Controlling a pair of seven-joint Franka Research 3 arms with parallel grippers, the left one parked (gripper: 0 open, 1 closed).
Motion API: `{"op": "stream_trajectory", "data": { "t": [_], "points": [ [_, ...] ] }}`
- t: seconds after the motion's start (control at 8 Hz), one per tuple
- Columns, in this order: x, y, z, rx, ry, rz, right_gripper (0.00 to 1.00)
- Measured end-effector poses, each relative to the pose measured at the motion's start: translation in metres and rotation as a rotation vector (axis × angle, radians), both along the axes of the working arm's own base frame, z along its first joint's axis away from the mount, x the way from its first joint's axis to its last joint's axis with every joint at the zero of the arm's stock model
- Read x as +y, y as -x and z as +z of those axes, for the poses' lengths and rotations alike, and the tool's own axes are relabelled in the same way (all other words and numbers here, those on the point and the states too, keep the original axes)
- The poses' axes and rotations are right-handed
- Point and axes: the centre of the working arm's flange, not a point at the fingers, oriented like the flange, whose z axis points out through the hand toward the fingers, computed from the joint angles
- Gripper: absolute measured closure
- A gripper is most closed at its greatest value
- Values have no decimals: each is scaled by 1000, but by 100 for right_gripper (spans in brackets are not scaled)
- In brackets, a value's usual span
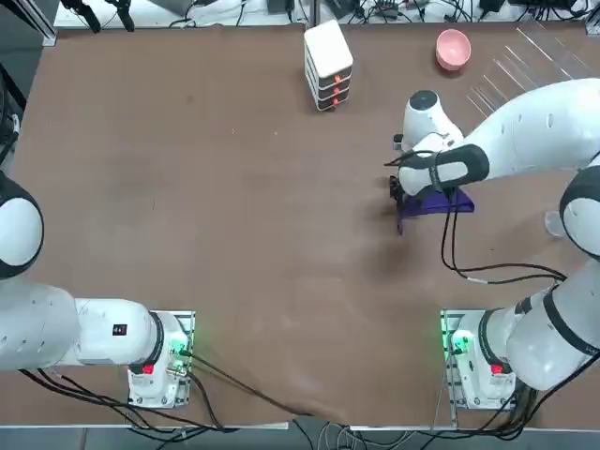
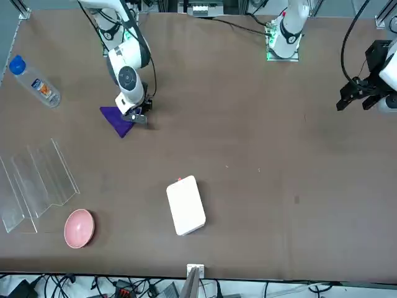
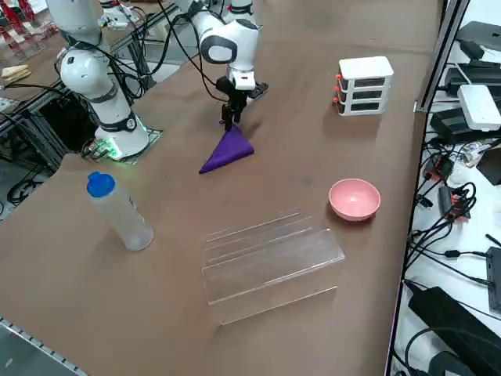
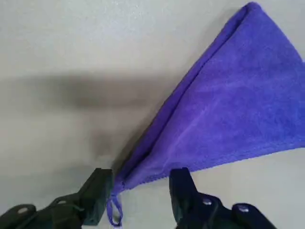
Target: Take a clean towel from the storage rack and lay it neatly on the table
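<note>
Matte reddish-brown table (image 1: 234, 234) fills the top view, mostly bare in the middle and on the parked arm's side. Cables and black gear run along the far edge and past the right-hand edge, where the side view shows power strips and adapters on a pale floor strip. The towel (image 3: 226, 150), purple, lies on the table in the right half, pulled into a folded triangle with one corner raised. The right gripper (image 4: 140, 188) points down at that corner; in the wrist view its fingers (image 4: 97, 191) stand apart on either side of the corner with its small hanging loop, not pressed shut on it, so open around the cloth; whether the pads touch it I cannot tell. The storage rack (image 3: 266, 258), clear acrylic, sits near the far right corner of the table, empty of cloth, well apart from the towel. A pink bowl (image 1: 453, 48) is just beside the rack at the far edge. A white stacked box (image 1: 328, 64) with orange-red knobs stands near the middle of the far edge. A clear bottle (image 2: 34, 82) with a blue cap stands by the right-hand edge; its label has an orange patch, text unreadable. No other readable writing or brands.
</note>
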Motion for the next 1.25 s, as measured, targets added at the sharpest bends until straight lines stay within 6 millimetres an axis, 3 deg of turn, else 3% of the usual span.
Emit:
{"op": "stream_trajectory", "data": {
  "t": [1.25],
  "points": [
    [-1, 3, -3, 20, 21, 9, 26]
  ]
}}
